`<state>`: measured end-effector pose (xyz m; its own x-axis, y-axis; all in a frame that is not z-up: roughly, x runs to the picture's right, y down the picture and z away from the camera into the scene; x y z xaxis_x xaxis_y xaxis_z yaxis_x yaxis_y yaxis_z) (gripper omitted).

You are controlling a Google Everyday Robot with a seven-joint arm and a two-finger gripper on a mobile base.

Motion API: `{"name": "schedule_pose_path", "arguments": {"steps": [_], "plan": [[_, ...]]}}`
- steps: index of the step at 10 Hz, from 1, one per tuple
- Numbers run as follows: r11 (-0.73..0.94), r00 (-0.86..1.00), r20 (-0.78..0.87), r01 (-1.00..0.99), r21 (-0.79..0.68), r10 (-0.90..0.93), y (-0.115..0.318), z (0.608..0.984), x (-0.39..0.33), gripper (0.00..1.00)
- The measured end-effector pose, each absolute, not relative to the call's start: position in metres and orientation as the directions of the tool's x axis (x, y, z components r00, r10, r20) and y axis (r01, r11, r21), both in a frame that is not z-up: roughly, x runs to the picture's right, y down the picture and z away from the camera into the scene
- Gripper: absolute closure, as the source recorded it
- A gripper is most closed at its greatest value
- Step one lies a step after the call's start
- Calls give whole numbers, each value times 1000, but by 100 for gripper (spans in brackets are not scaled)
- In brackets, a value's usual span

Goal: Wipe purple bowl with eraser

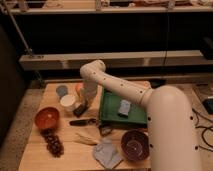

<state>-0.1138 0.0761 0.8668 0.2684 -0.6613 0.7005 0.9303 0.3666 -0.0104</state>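
Note:
The purple bowl (135,145) stands at the front right of the wooden table (35,157), dark maroon with a paler inside. My gripper (81,107) is low at the table's middle left, right beside the white cup (68,102) and far from the bowl. A small black oblong shape, likely the eraser (79,110), sits tilted at the gripper's tip; I cannot tell whether it is held. The white arm (115,87) arcs over from the right.
An orange-red bowl (47,118) and dark grapes (53,142) are at the left. A slim dark-handled tool (82,121) lies before the gripper. A green tray (112,115) holds a grey-blue block (124,107). A grey cloth (106,152) lies at the front.

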Motion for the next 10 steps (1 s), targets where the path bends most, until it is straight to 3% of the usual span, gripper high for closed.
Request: {"name": "schedule_pose_path", "arguments": {"steps": [10], "plan": [[364,280,722,930,-42,-633,83,893,-123,50]]}}
